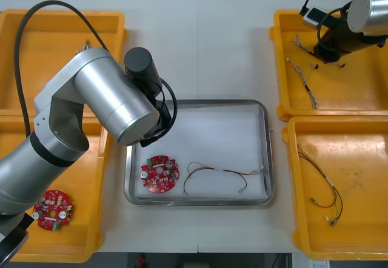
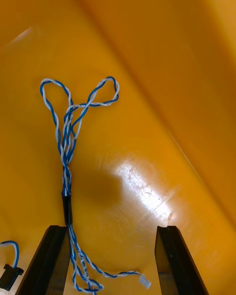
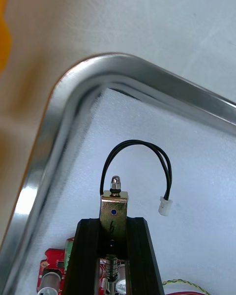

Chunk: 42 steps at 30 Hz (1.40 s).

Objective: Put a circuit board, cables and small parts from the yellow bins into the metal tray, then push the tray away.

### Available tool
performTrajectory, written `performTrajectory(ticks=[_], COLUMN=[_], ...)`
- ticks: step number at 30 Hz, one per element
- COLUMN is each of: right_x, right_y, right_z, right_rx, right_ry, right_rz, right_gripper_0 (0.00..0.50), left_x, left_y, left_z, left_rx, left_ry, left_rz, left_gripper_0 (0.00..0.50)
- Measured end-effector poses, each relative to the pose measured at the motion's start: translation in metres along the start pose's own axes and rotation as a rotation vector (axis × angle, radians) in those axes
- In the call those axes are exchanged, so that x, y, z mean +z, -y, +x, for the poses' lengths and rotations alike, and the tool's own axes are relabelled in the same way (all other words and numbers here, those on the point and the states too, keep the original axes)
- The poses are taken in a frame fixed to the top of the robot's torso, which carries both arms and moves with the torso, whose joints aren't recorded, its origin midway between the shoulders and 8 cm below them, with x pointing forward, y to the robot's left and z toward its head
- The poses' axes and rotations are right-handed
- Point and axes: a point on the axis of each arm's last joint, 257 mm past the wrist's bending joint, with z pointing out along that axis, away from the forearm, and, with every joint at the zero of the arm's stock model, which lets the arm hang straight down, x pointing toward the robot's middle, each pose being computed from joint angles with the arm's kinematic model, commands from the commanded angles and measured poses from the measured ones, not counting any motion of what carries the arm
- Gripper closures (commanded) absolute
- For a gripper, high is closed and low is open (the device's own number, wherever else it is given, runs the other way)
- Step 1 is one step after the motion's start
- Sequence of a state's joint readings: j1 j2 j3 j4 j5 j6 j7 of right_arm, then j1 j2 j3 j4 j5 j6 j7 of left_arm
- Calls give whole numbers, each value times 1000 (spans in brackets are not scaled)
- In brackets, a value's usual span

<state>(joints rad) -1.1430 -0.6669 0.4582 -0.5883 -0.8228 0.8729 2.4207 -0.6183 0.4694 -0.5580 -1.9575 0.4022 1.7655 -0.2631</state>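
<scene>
The metal tray (image 1: pixel 268 153) holds a circuit board (image 1: pixel 160 173); in the far right yellow bin (image 1: pixel 364 92) the right gripper (image 2: pixel 110 231) hangs, fingers apart, over a blue and white cable (image 2: pixel 66 142); the left gripper (image 3: pixel 114 221), above the tray's far left corner, clamps a small metal part (image 3: pixel 114 204) with a black cable (image 3: pixel 142 150)

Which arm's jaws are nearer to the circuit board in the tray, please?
Left. The left arm holds a small metal part in its jaws beside the circuit board; the right arm reaches over the far right yellow bin.
</scene>
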Motion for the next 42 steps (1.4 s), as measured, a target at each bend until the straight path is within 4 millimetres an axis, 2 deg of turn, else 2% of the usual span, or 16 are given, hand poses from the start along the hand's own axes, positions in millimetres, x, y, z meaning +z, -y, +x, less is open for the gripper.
performTrajectory(ticks=[9,13,15,16,18,20,22,23,27,29,31,32,33,36,42], right_x=[8,9,8,9,9,9,9,9,9,9,9,9,9,9,-2], right_y=[-7,-7,-7,-8,-9,-10,-11,-11,-12,-13,-13,-14,-14,-18,-26], right_z=[27,29,29,28,27,27,26,26,24,23,23,23,23,26,31], right_rx=[51,63,64,67,72,76,79,81,89,91,93,93,93,93,91], right_ry=[-46,-46,-45,-43,-39,-37,-35,-33,-27,-25,-23,-24,-26,-38,-71], right_rz=[-26,-29,-30,-31,-35,-38,-41,-42,-48,-49,-51,-52,-54,-70,-131], right_gripper_0=[0,0,95,123,265,355,475,500,500,500,500,500,500,500,500], left_x=[23,30,31,31,31,32,33,33,36,37,37,37,37,37,37], left_y=[6,5,6,6,6,7,7,6,3,3,3,3,3,3,5], left_z=[-2,-2,-1,0,2,4,5,4,-1,3,4,4,4,4,10], left_rx=[7,6,7,8,13,18,24,27,55,65,68,68,68,68,70], left_ry=[40,42,40,40,38,36,39,47,100,98,97,97,97,97,72], left_rz=[12,5,4,4,4,3,1,-3,-25,-28,-28,-28,-28,-28,-21], left_gripper_0=[499,498,497,495,486,476,463,451,424,368,246,208,122,2,0])
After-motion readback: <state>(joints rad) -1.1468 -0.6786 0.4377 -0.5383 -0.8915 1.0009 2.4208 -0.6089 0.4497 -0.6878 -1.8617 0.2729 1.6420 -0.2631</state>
